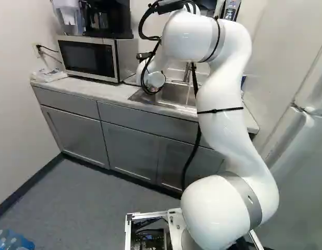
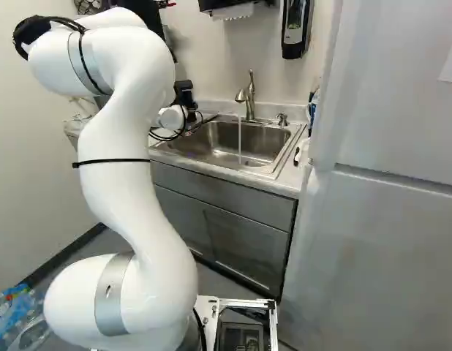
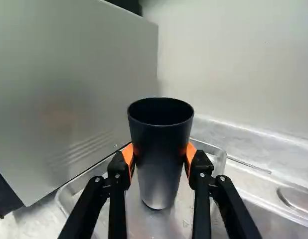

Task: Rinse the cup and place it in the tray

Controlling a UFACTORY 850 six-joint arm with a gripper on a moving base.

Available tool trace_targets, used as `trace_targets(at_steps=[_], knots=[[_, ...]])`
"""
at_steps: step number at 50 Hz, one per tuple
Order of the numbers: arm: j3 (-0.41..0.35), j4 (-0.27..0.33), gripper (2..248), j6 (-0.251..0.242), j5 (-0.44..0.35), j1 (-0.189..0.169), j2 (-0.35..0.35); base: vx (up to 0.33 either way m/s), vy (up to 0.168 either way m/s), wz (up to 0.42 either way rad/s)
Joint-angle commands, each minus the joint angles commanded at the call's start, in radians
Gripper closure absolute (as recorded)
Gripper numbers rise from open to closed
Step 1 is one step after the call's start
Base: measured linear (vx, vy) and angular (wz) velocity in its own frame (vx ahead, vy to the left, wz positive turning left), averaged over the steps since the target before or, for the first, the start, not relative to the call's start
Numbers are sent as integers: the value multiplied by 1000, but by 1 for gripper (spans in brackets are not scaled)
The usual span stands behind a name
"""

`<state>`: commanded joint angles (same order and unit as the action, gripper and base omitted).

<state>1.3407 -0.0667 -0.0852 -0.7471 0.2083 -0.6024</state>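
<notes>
My gripper (image 2: 183,95) is mostly hidden behind the wrist in the right base view; only a black part shows. In the wrist view the gripper (image 3: 160,157) is shut on a dark, tapered cup (image 3: 161,144), orange pads pressing it from both sides. The cup stands upright with its mouth up. Under and around its base lies a shiny metal tray (image 3: 219,159); whether the base touches it, I cannot tell. Water runs in a thin stream from the faucet (image 2: 248,99) into the sink (image 2: 211,142).
The microwave (image 1: 88,57) stands beside the tray, its metal side (image 3: 79,89) close to the gripper. Across from it rise the back wall (image 3: 233,64) and the sink's rim (image 3: 258,199). A fridge (image 2: 387,248) stands right of the counter, and bottles (image 1: 12,240) lie on the floor.
</notes>
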Motion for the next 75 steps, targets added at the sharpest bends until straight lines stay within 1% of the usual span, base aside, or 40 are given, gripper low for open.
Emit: trace_targets(at_steps=[25,44,45,49,50,55,56,60,61,75], knots=[[0,-44,130,0,32,0,0,0,0,0],[0,-45,129,0,32,0,0,0,0,0],[0,-45,103,0,32,0,0,0,0,0],[0,-45,103,0,32,0,0,0,0,0],[0,-45,69,0,32,0,0,0,0,0],[0,-45,69,0,32,0,1,0,0,0],[0,-45,34,0,32,0,1,0,0,0],[2,-45,34,0,32,0,5,0,0,0],[2,-45,3,0,32,0,6,0,0,0],[4,-45,3,0,32,0,27,0,0,0]])
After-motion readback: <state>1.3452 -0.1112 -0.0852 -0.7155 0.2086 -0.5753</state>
